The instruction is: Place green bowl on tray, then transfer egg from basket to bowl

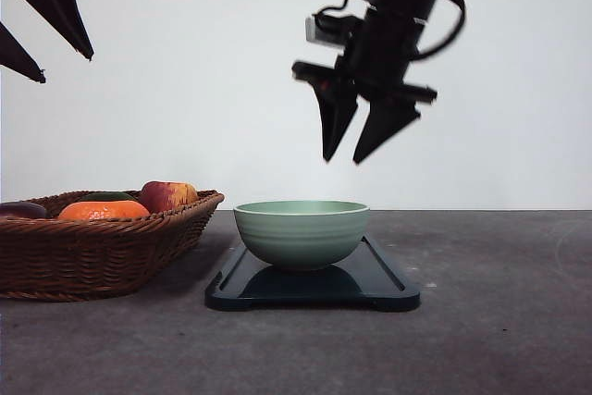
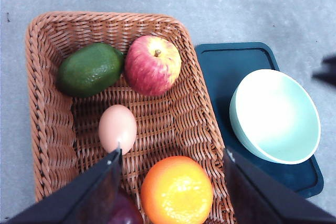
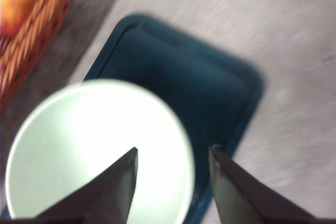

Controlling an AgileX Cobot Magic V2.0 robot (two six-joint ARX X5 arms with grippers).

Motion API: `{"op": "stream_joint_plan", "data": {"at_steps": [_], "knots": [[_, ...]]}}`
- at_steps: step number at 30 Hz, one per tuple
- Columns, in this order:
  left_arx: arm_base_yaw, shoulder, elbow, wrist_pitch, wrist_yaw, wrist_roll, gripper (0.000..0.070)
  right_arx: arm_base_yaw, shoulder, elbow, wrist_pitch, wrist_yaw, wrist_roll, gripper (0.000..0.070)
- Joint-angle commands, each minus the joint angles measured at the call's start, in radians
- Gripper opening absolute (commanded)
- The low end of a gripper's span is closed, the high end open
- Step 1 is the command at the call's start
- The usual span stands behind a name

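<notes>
**A:** ok where's your stuff sitting right now?

**B:** Your green bowl [image 1: 302, 231] is upright on the tray [image 1: 388, 284], toward the tray's basket-side end, and the tray is flat on the grey counter [image 1: 499, 321]. The basket [image 1: 92, 252] is just beside the tray on the left. From the left wrist view the egg [image 2: 117, 128] lies in the basket [image 2: 47, 124], with an apple [image 2: 152, 65] and an avocado [image 2: 90, 69] at one end and a mandarin [image 2: 177, 191] plus something dark purple at the other.

**A:** and your grippers?

**B:** Your right gripper [image 1: 356, 159] hangs in the air above the bowl, jaws spread apart, nothing between them, well clear of the rim. Its wrist view is blurry but you see bowl [image 3: 100, 150] and tray [image 3: 210, 93] below. Your left gripper [image 2: 170, 156] is spread wide too, empty, up high over the basket with 1 finger [image 2: 100, 187] just overlapping the egg in that view.
</notes>
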Motion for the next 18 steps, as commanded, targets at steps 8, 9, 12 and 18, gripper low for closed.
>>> {"op": "stream_joint_plan", "data": {"at_steps": [8,9,12,18], "knots": [[-0.002,0.008,0.022,0.012,0.005,0.014,0.0386,-0.005,-0.36,-0.524,0.349,-0.004,-0.005,0.0265],[-0.002,0.008,0.022,0.012,0.005,0.014,0.0386,-0.006,-0.406,-0.575,0.367,-0.005,-0.005,0.0265],[-0.002,0.008,0.022,0.012,0.005,0.014,0.0387,-0.01,-0.562,-0.723,0.393,-0.004,-0.005,0.0265],[-0.002,0.008,0.022,0.012,0.005,0.014,0.0387,-0.01,-0.842,-0.912,0.375,-0.003,0.01,0.0265]]}}
